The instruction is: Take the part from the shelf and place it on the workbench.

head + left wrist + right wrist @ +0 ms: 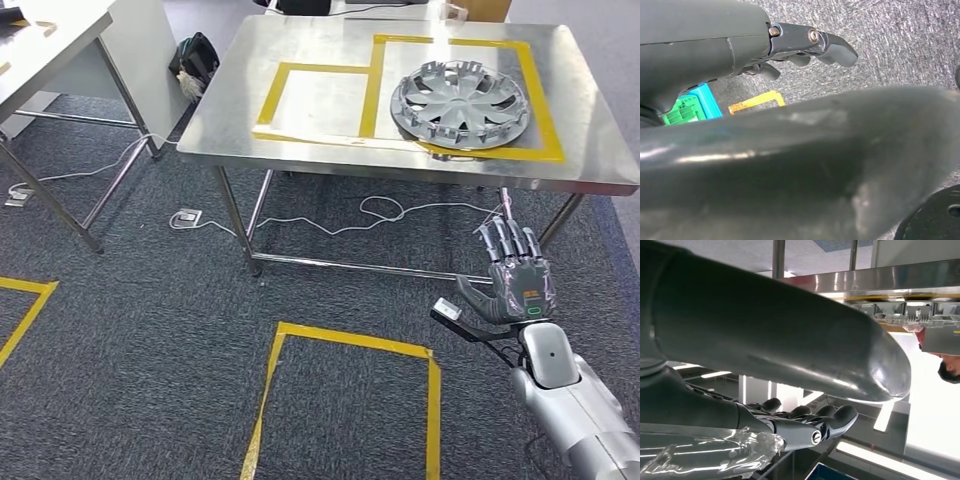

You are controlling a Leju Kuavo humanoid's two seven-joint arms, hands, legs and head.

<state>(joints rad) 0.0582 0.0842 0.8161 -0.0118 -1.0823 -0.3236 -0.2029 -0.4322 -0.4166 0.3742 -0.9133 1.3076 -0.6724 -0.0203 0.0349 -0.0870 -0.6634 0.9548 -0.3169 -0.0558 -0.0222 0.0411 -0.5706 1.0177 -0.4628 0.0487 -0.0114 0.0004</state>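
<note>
The part, a silver wheel cover [458, 103], lies flat on the steel workbench [226, 110], inside the right-hand yellow taped square. My right hand [513, 280] hovers in front of and below the bench edge, fingers spread and pointing toward the bench, holding nothing. In the right wrist view the same right hand [806, 420] has its fingers stretched out under the bench edge, with the wheel cover's rim [904, 315] seen from the side. My left hand [806, 47] hangs over the grey carpet, its fingers extended and nothing in them.
A yellow taped square [347, 400] marks the carpet in front of the bench. White cables [355, 215] run under the bench. A second steel table [45, 45] stands at the left, with a black bag [195, 58] behind. A person's head edge [949, 371] shows beyond the bench.
</note>
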